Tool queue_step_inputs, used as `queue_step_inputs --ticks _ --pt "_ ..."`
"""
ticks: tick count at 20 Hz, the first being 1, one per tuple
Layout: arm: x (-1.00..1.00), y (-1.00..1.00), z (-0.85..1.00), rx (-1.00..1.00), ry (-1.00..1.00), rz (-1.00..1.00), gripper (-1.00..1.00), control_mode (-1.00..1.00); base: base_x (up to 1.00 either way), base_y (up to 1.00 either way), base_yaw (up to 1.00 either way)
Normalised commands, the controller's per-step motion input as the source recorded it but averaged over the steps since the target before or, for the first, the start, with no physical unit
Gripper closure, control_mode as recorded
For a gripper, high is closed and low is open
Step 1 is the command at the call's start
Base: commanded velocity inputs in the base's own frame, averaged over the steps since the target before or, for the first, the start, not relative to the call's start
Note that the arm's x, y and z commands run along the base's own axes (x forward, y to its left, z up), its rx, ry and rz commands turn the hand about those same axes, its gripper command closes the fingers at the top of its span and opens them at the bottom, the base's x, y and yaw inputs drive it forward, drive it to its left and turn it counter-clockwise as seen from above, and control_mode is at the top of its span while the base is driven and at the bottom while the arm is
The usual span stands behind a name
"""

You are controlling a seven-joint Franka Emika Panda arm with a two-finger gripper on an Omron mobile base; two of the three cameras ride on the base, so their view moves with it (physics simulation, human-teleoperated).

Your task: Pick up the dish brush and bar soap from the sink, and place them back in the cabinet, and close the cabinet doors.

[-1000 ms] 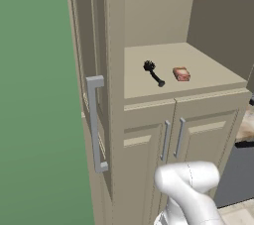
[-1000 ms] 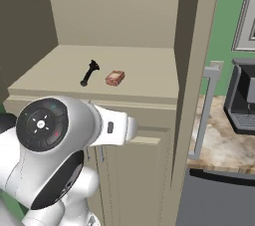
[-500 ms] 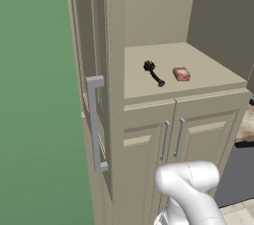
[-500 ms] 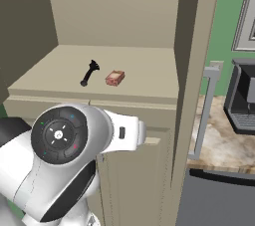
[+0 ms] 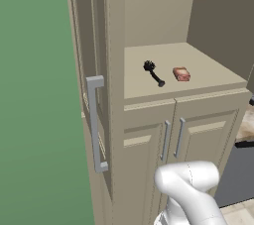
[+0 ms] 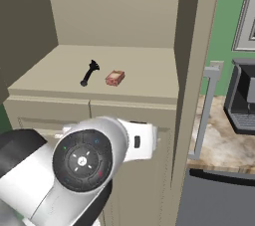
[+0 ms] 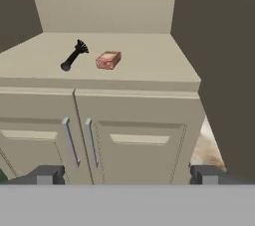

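Note:
The black dish brush (image 5: 153,72) (image 6: 89,73) (image 7: 73,56) lies on the open shelf of the beige cabinet (image 5: 198,60) (image 6: 144,65) (image 7: 144,56). The pinkish bar soap (image 5: 181,74) (image 6: 115,77) (image 7: 108,60) rests just to its right. Both cabinet doors stand open: the left one with its grey bar handle (image 5: 94,122), the right one with its handle (image 6: 205,113). My gripper (image 7: 127,175) is open and empty, in front of the cabinet and above shelf height, facing it. The sink is out of view.
Two closed lower doors with short grey handles (image 7: 69,143) sit under the shelf. A green wall (image 5: 34,95) lies to the left. To the right are a marble counter (image 6: 219,140), a dark coffee machine (image 6: 241,95) and a dark appliance front (image 6: 219,200).
In the right base view my arm's big joint has swung right and a little lower. The brush, soap and doors have not moved.

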Motion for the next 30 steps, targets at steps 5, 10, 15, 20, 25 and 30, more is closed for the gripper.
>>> queue_step_inputs --ticks 5,10,15,20,25,30 --pt "-0.11 -0.17 0.00 0.00 -0.08 0.01 -1.00 -1.00 0.00 0.00 0.00" --pt "-0.15 -0.15 0.00 0.00 -0.07 0.01 -1.00 -1.00 0.00 0.00 0.00" --pt "-0.20 -0.22 0.00 0.00 -0.06 0.01 -1.00 -1.00 0.00 0.00 0.00" --pt "-0.23 -0.20 0.00 0.00 -0.04 0.01 -1.00 -1.00 0.00 0.00 0.00" --pt "-0.18 -0.21 0.00 0.00 -0.02 0.01 -1.00 -1.00 0.00 0.00 0.00" --pt "-0.02 -0.21 0.00 0.00 0.00 0.00 -1.00 -1.00 0.00 0.00 0.00"
